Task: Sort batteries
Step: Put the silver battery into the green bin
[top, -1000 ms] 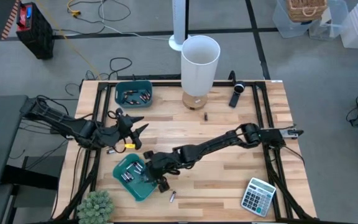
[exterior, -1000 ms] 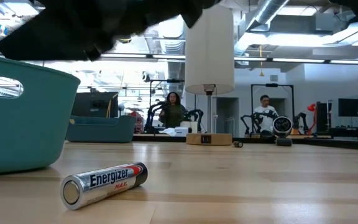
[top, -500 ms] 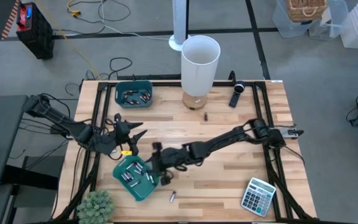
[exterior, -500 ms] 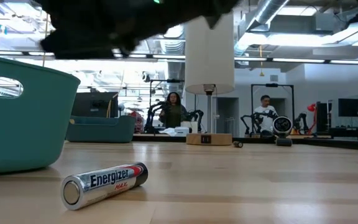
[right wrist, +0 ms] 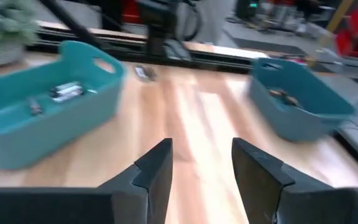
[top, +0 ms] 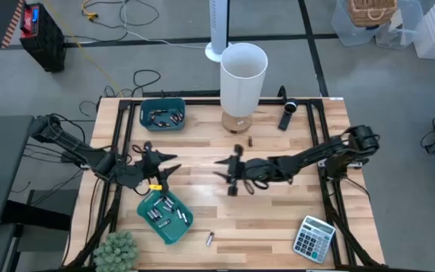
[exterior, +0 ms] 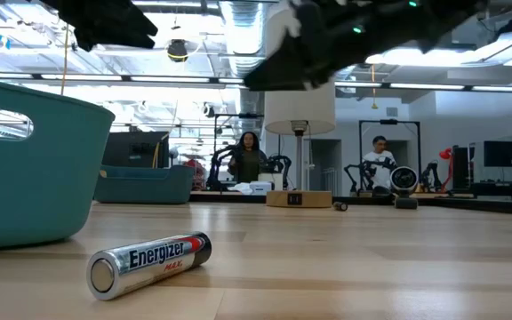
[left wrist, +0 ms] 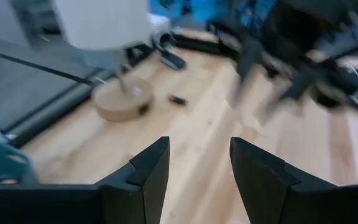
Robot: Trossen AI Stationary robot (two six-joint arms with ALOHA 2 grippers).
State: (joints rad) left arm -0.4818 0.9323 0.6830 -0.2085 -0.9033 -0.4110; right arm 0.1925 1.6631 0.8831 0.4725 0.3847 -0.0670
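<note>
The left gripper [top: 159, 161] hovers near the left edge of the table [top: 278, 219], its fingers [left wrist: 145, 171] spread apart with only bare wood between them; it holds nothing. Just below its fingertips in the high view sits a teal bin [top: 166, 217] with several batteries [top: 163, 213] lying in it. A second teal bin [top: 162, 114], farther back from those fingers, also holds batteries [top: 165, 117]. One loose Energizer battery [top: 210, 239] lies on the wood near the front edge, beside the nearer bin, well clear of both grippers. At mid-table the right gripper [top: 231, 171] hangs above the wood, fingers [right wrist: 151, 174] parted and empty, pointing toward the two bins. Behind it stand a white lamp [top: 242, 79], with a small dark cell [top: 250, 140] lying beyond the right fingertips near the lamp base.
</note>
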